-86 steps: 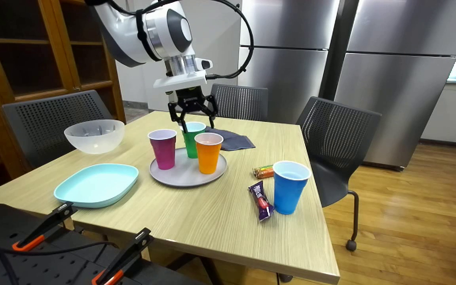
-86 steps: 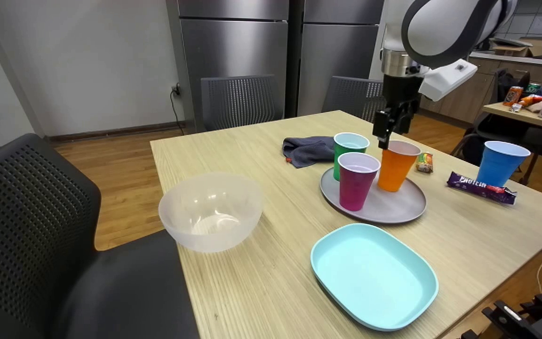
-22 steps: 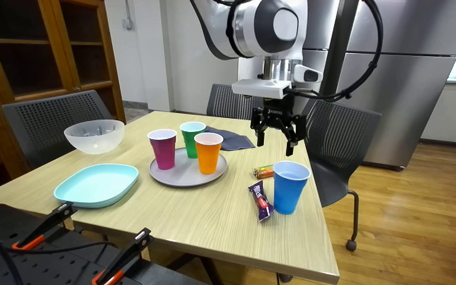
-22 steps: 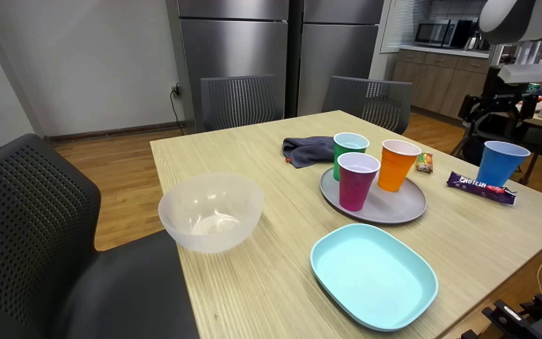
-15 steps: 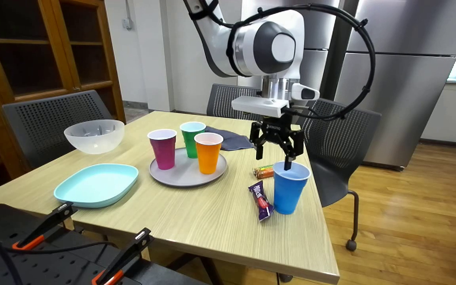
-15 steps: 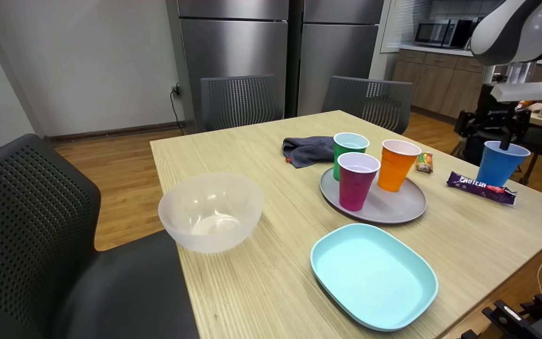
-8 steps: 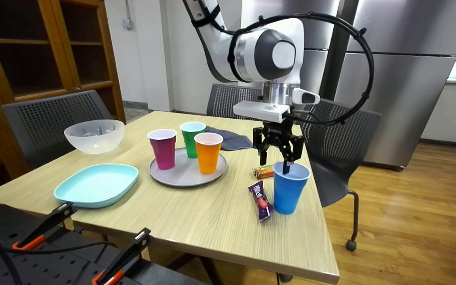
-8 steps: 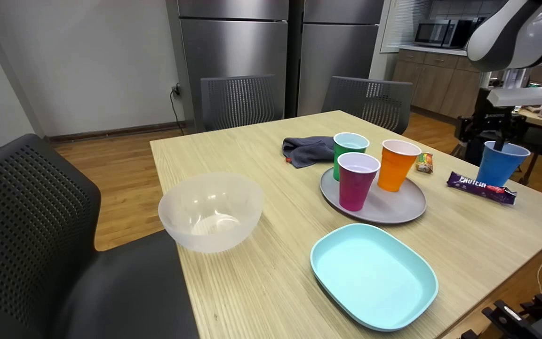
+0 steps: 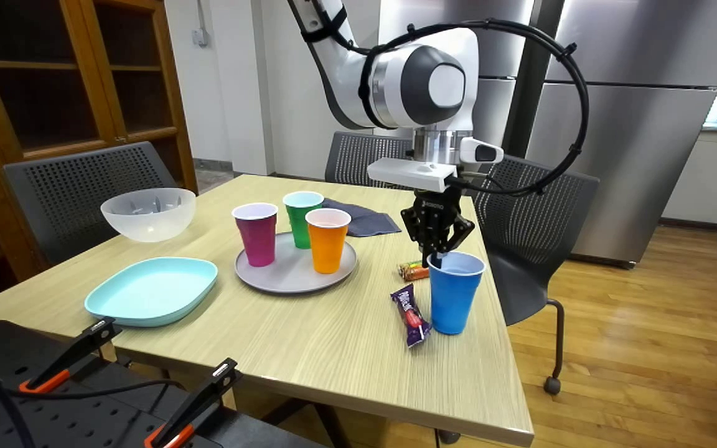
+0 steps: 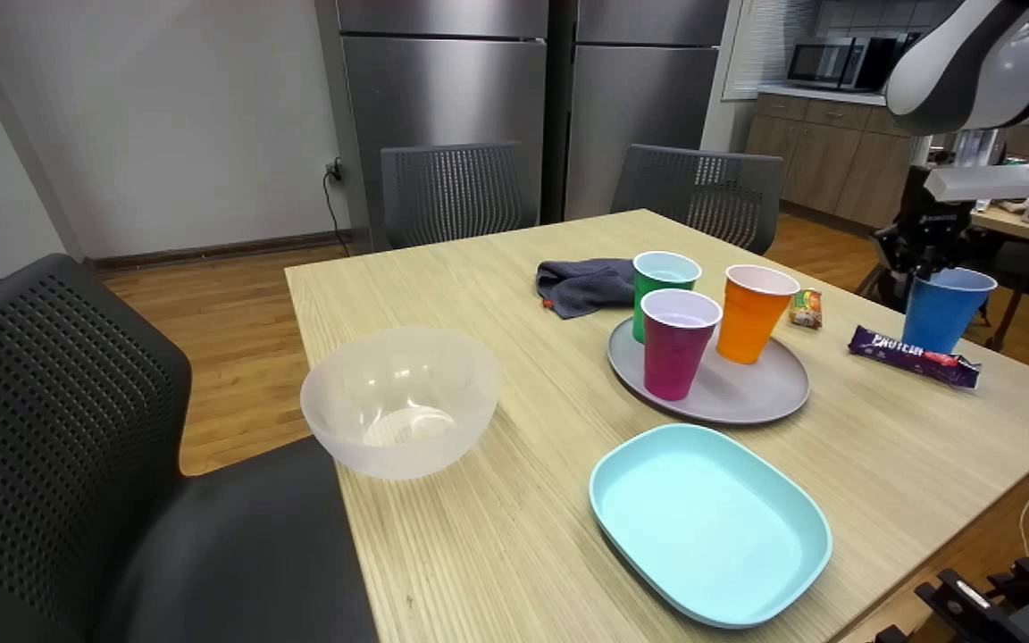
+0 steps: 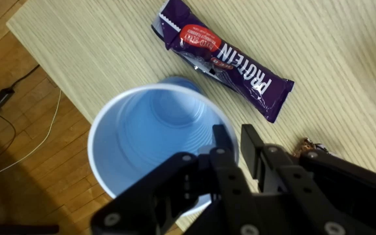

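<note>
My gripper (image 9: 431, 255) is down at the rim of an upright blue cup (image 9: 456, 298) near the table's edge. In the wrist view one finger (image 11: 221, 135) reaches inside the cup and the opposite finger (image 11: 251, 143) stands outside it. The rim lies between them, close to the inner finger, and a narrow gap shows between rim and outer finger. The jaws are partly closed but still apart. Beside the cup lies a purple protein bar (image 11: 230, 65). A small orange-wrapped snack (image 9: 414, 270) lies behind the cup, mostly covered by the gripper in the wrist view.
A grey plate (image 9: 284, 283) carries a magenta cup (image 9: 257, 236), a green cup (image 9: 301, 218) and an orange cup (image 9: 327, 242). Also on the table are a turquoise tray (image 10: 711, 527), a frosted bowl (image 10: 400, 402) and a dark cloth (image 10: 581, 286). Chairs (image 9: 529, 230) surround it.
From above the plate's cups, my gripper has moved across to the blue cup and lowered one finger into it. In the last half second the jaws have narrowed and the cup has shifted slightly.
</note>
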Controlling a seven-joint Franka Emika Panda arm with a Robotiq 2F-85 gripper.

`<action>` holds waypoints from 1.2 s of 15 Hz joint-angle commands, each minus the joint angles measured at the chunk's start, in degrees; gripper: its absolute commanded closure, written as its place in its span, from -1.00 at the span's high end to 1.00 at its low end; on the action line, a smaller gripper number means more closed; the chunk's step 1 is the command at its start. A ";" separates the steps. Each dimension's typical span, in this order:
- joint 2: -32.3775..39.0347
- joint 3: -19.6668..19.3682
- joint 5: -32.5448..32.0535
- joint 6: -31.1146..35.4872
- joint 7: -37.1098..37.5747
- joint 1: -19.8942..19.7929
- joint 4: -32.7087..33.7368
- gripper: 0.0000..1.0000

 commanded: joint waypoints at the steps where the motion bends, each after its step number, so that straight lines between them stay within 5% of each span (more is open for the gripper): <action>1: 0.36 0.52 0.82 0.40 -0.14 -0.66 0.97 -1.00; 18: -11.11 -0.79 -3.90 -0.30 -0.21 2.65 -3.96 -0.98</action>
